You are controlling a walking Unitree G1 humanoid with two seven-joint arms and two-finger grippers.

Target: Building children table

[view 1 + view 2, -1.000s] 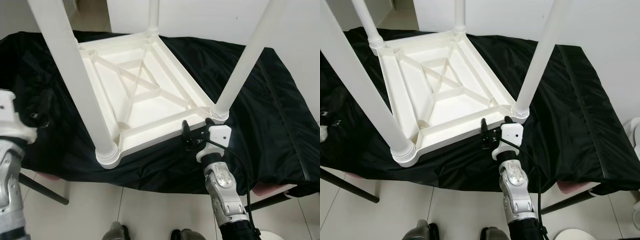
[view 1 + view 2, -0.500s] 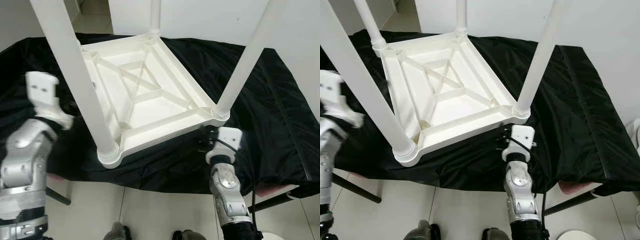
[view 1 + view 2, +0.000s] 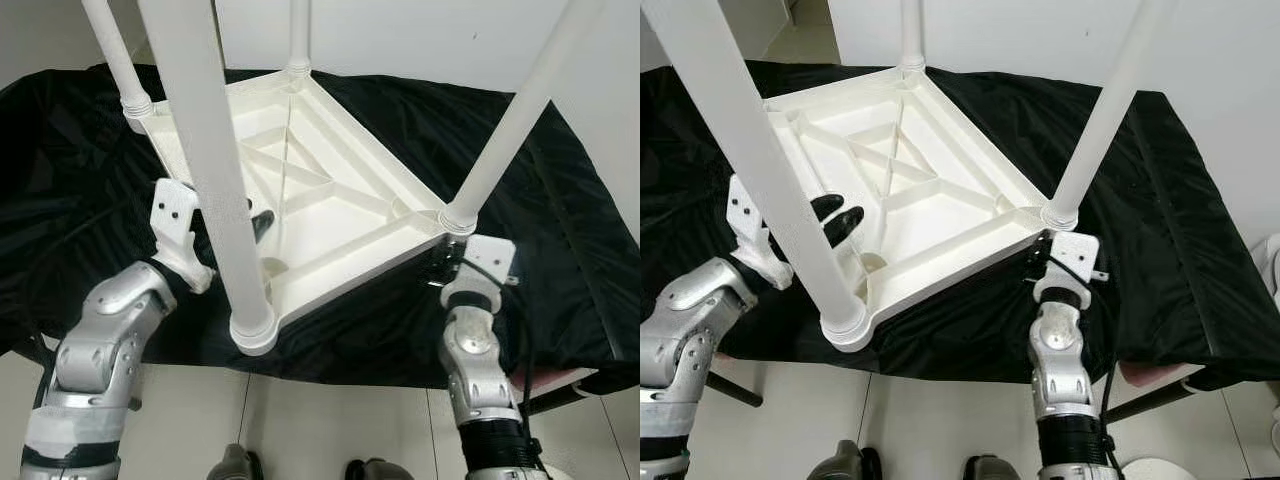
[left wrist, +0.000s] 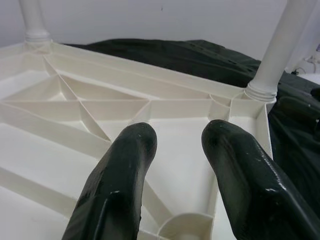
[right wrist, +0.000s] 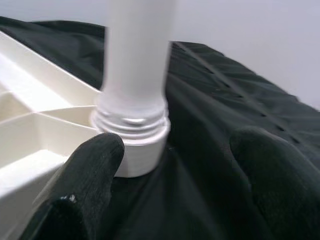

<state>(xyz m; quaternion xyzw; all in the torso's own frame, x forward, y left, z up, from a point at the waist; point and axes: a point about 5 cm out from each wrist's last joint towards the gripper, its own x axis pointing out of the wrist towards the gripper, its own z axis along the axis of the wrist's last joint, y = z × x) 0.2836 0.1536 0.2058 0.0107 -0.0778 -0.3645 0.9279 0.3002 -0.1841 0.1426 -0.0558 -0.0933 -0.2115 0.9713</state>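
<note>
A black cloth point(image 3: 560, 230) covers the work surface across the middle of the frame, with pale floor tiles point(image 3: 300, 430) along the bottom edge and a white wall behind. On the cloth lies the white plastic table point(image 3: 330, 215), upside down, ribbed underside facing up, sitting centre frame. Four white legs rise from its corners: the near left leg point(image 3: 215, 170) runs up through the left of centre, the near right leg point(image 3: 500, 140) slants to the upper right, and the two far legs point(image 3: 297, 35) stand at the top.

The left gripper point(image 3: 835, 220) reaches in from the lower left, just behind the near left leg, over the table's underside. Its fingers point(image 4: 125, 170) are parted with nothing between them, hovering above the ribs near the round corner socket point(image 4: 187, 227).

The right gripper point(image 3: 445, 265) sits at the lower right, tucked against the table's near right corner just below that leg's base. In its wrist view the fingers point(image 5: 85, 175) are spread wide, one just beside the threaded collar point(image 5: 132, 130) of the leg, the other well apart over the cloth, gripping nothing.
</note>
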